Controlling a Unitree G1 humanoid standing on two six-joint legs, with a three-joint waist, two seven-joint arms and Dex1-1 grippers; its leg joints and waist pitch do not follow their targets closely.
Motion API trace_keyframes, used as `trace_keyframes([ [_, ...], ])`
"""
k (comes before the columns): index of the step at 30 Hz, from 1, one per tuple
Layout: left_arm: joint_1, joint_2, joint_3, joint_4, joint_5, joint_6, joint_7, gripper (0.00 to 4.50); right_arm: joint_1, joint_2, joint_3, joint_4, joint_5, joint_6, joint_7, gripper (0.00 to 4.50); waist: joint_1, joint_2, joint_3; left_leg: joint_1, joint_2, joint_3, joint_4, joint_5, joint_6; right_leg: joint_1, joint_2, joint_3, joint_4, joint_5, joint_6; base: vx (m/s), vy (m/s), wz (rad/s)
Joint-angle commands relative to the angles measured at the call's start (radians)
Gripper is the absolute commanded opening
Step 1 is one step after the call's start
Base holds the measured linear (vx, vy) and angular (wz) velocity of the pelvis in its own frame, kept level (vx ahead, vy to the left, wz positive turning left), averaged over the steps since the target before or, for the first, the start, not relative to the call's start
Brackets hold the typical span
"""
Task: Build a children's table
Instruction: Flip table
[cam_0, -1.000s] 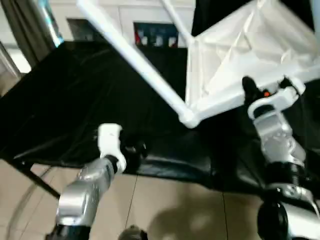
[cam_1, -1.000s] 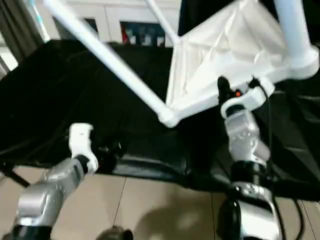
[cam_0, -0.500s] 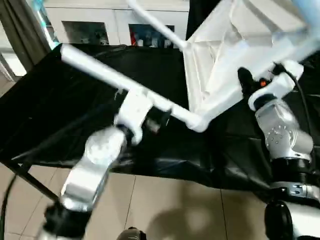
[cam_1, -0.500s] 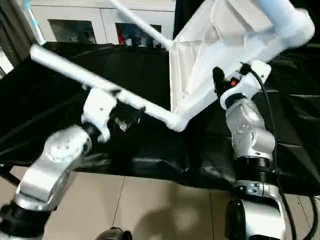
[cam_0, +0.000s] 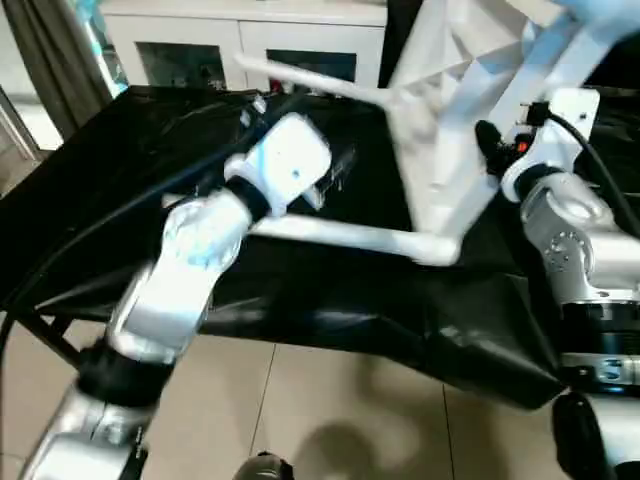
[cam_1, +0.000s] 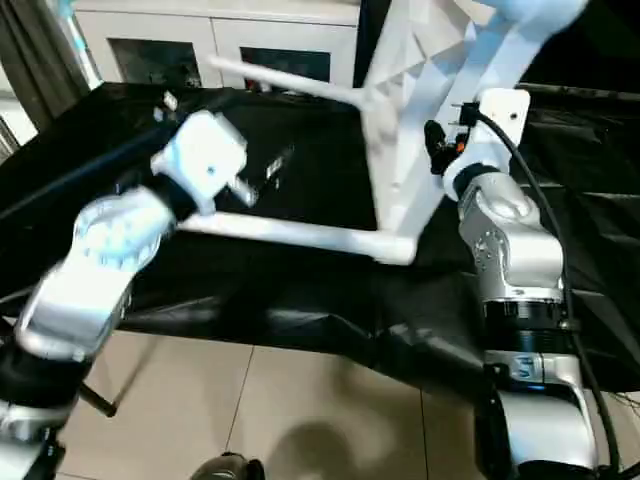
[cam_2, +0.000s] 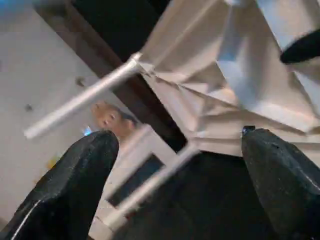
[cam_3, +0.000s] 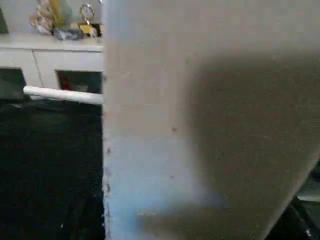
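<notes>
Since a second before: left arm raised from low at the near edge of the black-covered table (cam_0: 120, 180) to above its middle; tabletop (cam_0: 450, 110) swung from a shallow slant to nearly upright on its edge.

Tabletop: white plastic, ribbed underside turned toward the left arm, stood on the black-covered table at its right part, tilted slightly.

Leg, lower (cam_0: 340, 236): white, seated in the tabletop's near bottom corner socket, stretched almost level just above the black cover toward the left arm.

Leg, upper (cam_1: 285, 80): white, seated in a farther corner, pointed leftward toward the white cabinet (cam_0: 200, 40) behind the table.

Right gripper (cam_0: 500, 160): closed on the tabletop's right-hand edge, holding it; right wrist view blocked by the white panel (cam_3: 200, 115).

Left gripper (cam_2: 175, 185): fingers (cam_2: 75, 185) spread wide apart, nothing between them, aimed at the ribbed underside from a short way off, held above the lower leg.

Floor: beige tiles (cam_0: 330, 410) below the table's near edge.
</notes>
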Motion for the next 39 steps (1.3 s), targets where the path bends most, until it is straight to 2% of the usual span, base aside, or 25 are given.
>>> trace_keyframes([
  [1, -0.024, 0.025, -0.024, -0.005, 0.024, -0.006, -0.046, 4.5, -0.027, -0.031, 0.001, -0.045, -0.055, 0.02, -0.045, 1.96, -0.012, -0.019, -0.075, 0.053, 0.04, -0.023, -0.066, -0.174, -0.069, 0.022, -0.038, 0.022, -0.062, -0.043, -0.127, 0.0, 0.0, 0.0],
  [4, -0.045, 0.029, -0.024, 0.007, 0.049, -0.041, -0.043, 4.5, -0.032, -0.022, 0.017, -0.056, -0.068, 0.031, -0.046, 1.95, -0.011, -0.023, -0.076, 0.052, 0.04, -0.021, -0.065, -0.159, -0.061, 0.022, -0.04, 0.023, -0.061, -0.042, -0.131, 0.0, 0.0, 0.0],
  [6, -0.064, 0.047, -0.031, 0.029, 0.097, -0.084, -0.025, 4.5, -0.031, -0.01, 0.023, -0.056, -0.068, 0.034, -0.042, 1.95, -0.013, -0.02, -0.076, 0.051, 0.04, -0.022, -0.064, -0.155, -0.056, 0.021, -0.038, 0.023, -0.061, -0.036, -0.131, 0.0, 0.0, 0.0],
  [7, -0.096, 0.061, -0.032, 0.05, 0.131, -0.108, -0.009, 4.5, -0.029, -0.007, 0.036, -0.048, -0.074, 0.035, -0.025, 1.95, -0.015, -0.029, -0.075, 0.051, 0.04, -0.021, -0.064, -0.153, -0.054, 0.022, -0.038, 0.023, -0.061, -0.032, -0.132, 0.0, 0.0, 0.0],
  [8, -0.098, 0.062, -0.032, 0.051, 0.133, -0.11, -0.008, 4.5, -0.028, -0.007, 0.037, -0.047, -0.073, 0.034, -0.022, 1.95, -0.014, -0.03, -0.075, 0.051, 0.039, -0.021, -0.063, -0.149, -0.052, 0.023, -0.037, 0.023, -0.059, -0.031, -0.132, 0.0, 0.0, 0.0],
  [9, -0.121, 0.073, -0.034, 0.063, 0.159, -0.128, 0.006, 4.5, -0.026, -0.006, 0.046, -0.038, -0.065, 0.023, 0.01, 1.95, -0.015, -0.026, -0.075, 0.05, 0.04, -0.023, -0.064, -0.148, -0.05, 0.023, -0.039, 0.023, -0.058, -0.028, -0.132, 0.0, 0.0, 0.0],
  [10, -0.136, 0.082, -0.036, 0.068, 0.173, -0.127, 0.008, 4.5, -0.022, -0.008, 0.06, -0.034, -0.071, 0.022, 0.025, 1.95, -0.016, -0.03, -0.076, 0.051, 0.04, -0.022, -0.063, -0.144, -0.051, 0.024, -0.039, 0.022, -0.056, -0.022, -0.134, 0.0, 0.0, 0.0],
  [11, -0.143, 0.086, -0.037, 0.07, 0.183, -0.124, 0.01, 4.5, -0.019, -0.009, 0.067, -0.032, -0.074, 0.022, 0.03, 2.51, -0.018, -0.029, -0.075, 0.05, 0.04, -0.023, -0.063, -0.134, -0.05, 0.023, -0.038, 0.022, -0.054, -0.006, -0.14, 0.0, 0.0, 0.0],
  [13, -0.176, 0.097, -0.035, 0.092, 0.208, -0.151, 0.029, 4.5, -0.012, -0.007, 0.083, -0.022, -0.088, 0.021, 0.035, 2.64, -0.021, -0.039, -0.075, 0.048, 0.039, -0.02, -0.062, -0.124, -0.043, 0.025, -0.039, 0.022, -0.053, 0.006, -0.152, 0.0, 0.0, 0.0],
  [16, -0.21, 0.097, -0.024, 0.12, 0.229, -0.195, 0.055, 4.5, -0.005, 0.0, 0.095, -0.012, -0.104, 0.026, 0.035, 2.74, -0.026, -0.035, -0.074, 0.05, 0.04, -0.021, -0.063, -0.137, -0.046, 0.024, -0.039, 0.022, -0.054, -0.002, -0.162, 0.0, 0.0, 0.0],
  [17, -0.22, 0.094, -0.018, 0.131, 0.237, -0.203, 0.063, 4.5, -0.005, 0.002, 0.098, -0.006, -0.113, 0.028, 0.031, 3.02, -0.028, -0.036, -0.073, 0.05, 0.04, -0.022, -0.063, -0.142, -0.05, 0.025, -0.039, 0.021, -0.054, -0.003, -0.163, 0.0, 0.0, 0.0],
  [25, -0.276, 0.109, -0.017, 0.24, 0.313, -0.246, 0.131, 4.5, 0.019, 0.017, 0.097, 0.025, -0.129, 0.01, 0.03, 3.02, -0.03, -0.036, -0.072, 0.051, 0.04, -0.022, -0.064, -0.182, -0.061, 0.022, -0.041, 0.024, -0.057, -0.045, -0.165, 0.0, 0.0, 0.0],
  [27, -0.309, 0.119, -0.023, 0.324, 0.362, -0.267, 0.187, 4.5, 0.026, 0.025, 0.094, 0.043, -0.132, -0.001, 0.033, 3.02, -0.03, -0.034, -0.071, 0.053, 0.04, -0.022, -0.064, -0.197, -0.065, 0.019, -0.041, 0.024, -0.06, -0.061, -0.163, 0.0, 0.0, 0.0],
  [32, -0.352, 0.123, -0.031, 0.445, 0.397, -0.3, 0.222, 4.5, 0.029, 0.036, 0.091, 0.073, -0.139, -0.015, 0.036, 3.02, -0.029, -0.033, -0.071, 0.053, 0.04, -0.024, -0.065, -0.212, -0.071, 0.017, -0.042, 0.024, -0.06, -0.075, -0.166, 0.0, 0.0, 0.0],
  [38, -0.41, 0.117, -0.054, 0.602, 0.442, -0.324, 0.279, 4.5, 0.033, 0.042, 0.093, 0.112, -0.15, -0.032, 0.042, 3.02, -0.028, -0.034, -0.074, 0.052, 0.038, -0.023, -0.063, -0.209, -0.067, 0.019, -0.043, 0.024, -0.059, -0.053, -0.175, 0.0, 0.0, 0.0],
  [39, -0.426, 0.112, -0.059, 0.641, 0.447, -0.335, 0.291, 4.5, 0.034, 0.045, 0.091, 0.122, -0.152, -0.039, 0.044, 3.02, -0.026, -0.032, -0.074, 0.05, 0.038, -0.025, -0.063, -0.202, -0.064, 0.02, -0.044, 0.023, -0.057, -0.039, -0.178, 0.0, 0.0, 0.0],
])
